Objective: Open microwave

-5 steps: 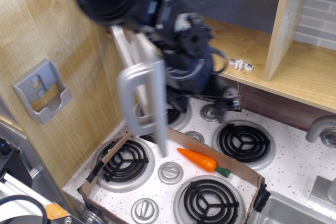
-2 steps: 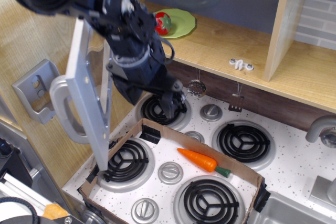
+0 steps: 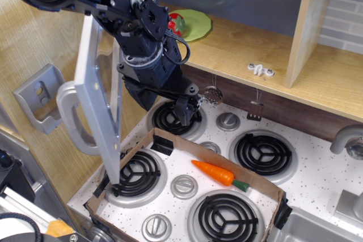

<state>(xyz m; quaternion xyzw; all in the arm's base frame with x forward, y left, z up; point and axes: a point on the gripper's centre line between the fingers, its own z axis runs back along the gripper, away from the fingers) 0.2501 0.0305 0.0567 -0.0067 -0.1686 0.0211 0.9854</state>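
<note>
Microwave door hangs swung wide at nine o'clock; ease your gripper, whose finger spread I cannot tell, clear toward three o'clock without clipping its edge.

No legible text, labels, brands or numbers anywhere in view. Microwave door seen edge-on left of end effector; no markings readable.
</note>
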